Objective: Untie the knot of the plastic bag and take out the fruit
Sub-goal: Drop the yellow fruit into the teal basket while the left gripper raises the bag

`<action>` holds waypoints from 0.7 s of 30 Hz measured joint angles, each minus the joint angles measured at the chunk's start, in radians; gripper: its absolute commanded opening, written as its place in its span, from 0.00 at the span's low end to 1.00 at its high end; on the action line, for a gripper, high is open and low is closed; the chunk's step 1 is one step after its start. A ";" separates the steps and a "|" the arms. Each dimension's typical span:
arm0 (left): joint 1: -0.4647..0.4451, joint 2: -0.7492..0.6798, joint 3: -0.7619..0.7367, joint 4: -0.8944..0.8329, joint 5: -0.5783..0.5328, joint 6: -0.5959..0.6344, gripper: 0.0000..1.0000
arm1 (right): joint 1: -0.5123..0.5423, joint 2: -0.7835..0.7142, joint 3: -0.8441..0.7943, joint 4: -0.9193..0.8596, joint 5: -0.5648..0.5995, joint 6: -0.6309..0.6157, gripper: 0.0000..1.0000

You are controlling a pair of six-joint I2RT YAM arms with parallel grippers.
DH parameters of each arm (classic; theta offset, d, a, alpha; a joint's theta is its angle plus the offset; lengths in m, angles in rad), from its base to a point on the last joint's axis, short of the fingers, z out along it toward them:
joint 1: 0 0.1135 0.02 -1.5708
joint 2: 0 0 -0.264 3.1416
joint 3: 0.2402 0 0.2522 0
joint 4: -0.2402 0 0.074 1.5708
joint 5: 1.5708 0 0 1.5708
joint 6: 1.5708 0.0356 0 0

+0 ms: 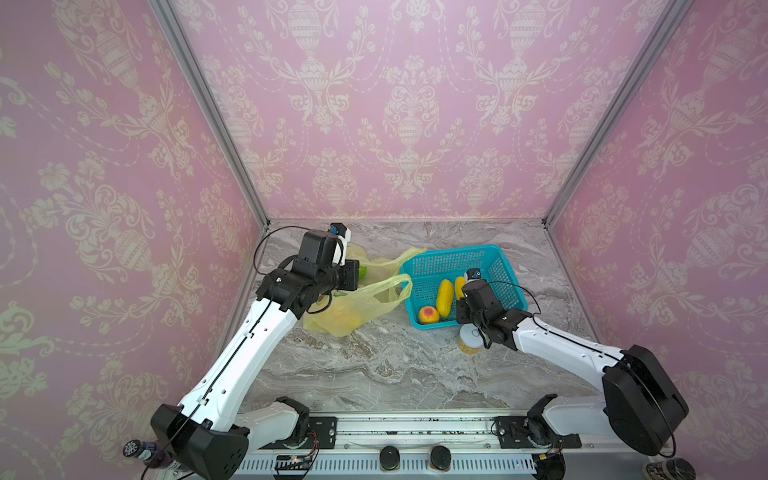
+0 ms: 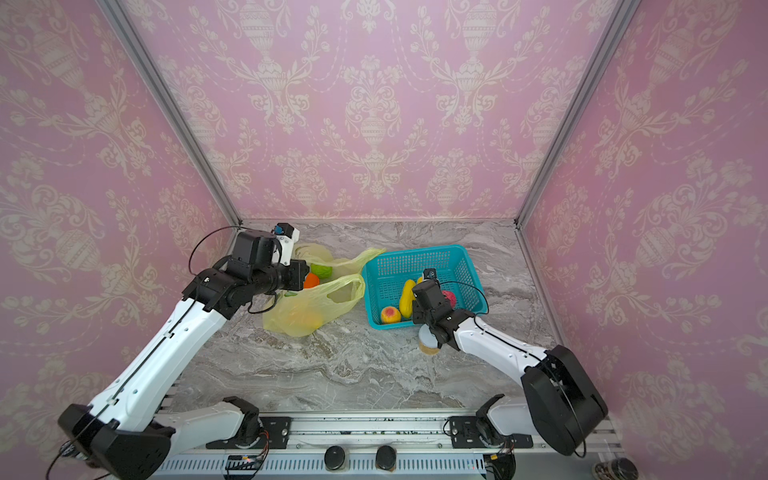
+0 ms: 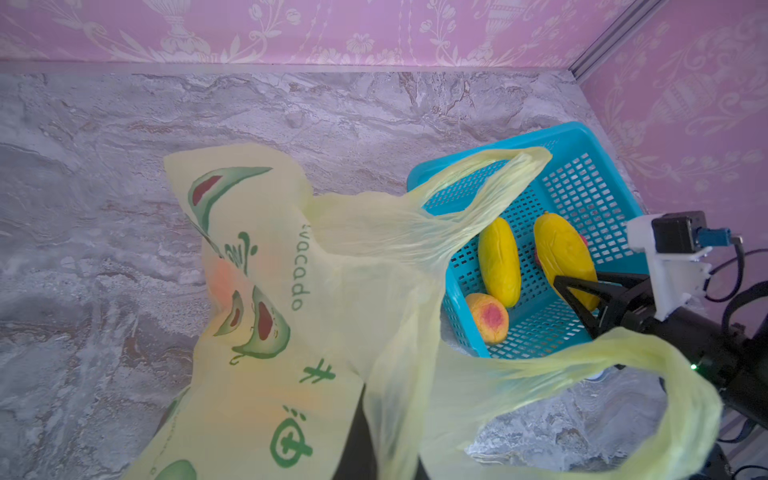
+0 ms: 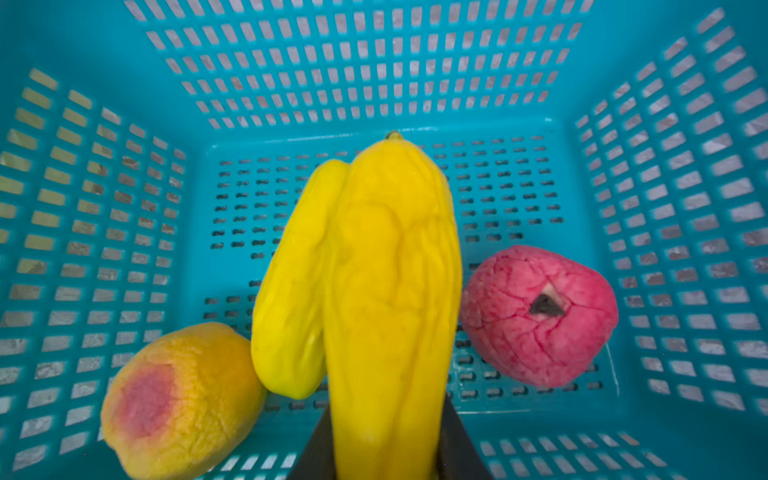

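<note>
Right gripper [image 4: 384, 444] part closed, clamped on long yellow fruit [image 4: 390, 270] inside teal basket [image 1: 453, 254]. Beside it in basket: second yellow fruit [image 4: 291, 291], orange-pink fruit [image 4: 174, 399], pink-red fruit [image 4: 536, 316]. Left gripper [image 3: 358, 432] fully closed, pinching film of plastic bag [image 1: 357, 305], which lies on table [image 1: 395, 365] just left of basket, handle loops [image 3: 490, 174] loose and apart. Green fruit [image 2: 322, 270] and orange fruit [image 2: 311, 281] show at bag mouth; round yellow fruit [image 2: 307, 320] shows through film. White-lidded jar [image 1: 471, 338] stands at basket's near side.
</note>
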 measured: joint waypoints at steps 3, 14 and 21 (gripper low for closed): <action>-0.049 -0.110 -0.087 0.000 -0.032 0.039 0.00 | -0.002 0.023 0.015 -0.005 -0.002 0.006 0.04; -0.084 -0.188 -0.130 0.028 0.042 0.071 0.00 | -0.002 0.011 0.025 -0.084 -0.061 0.043 0.13; -0.084 -0.207 -0.142 0.028 0.065 0.071 0.00 | -0.007 0.074 0.127 -0.165 -0.068 0.044 0.16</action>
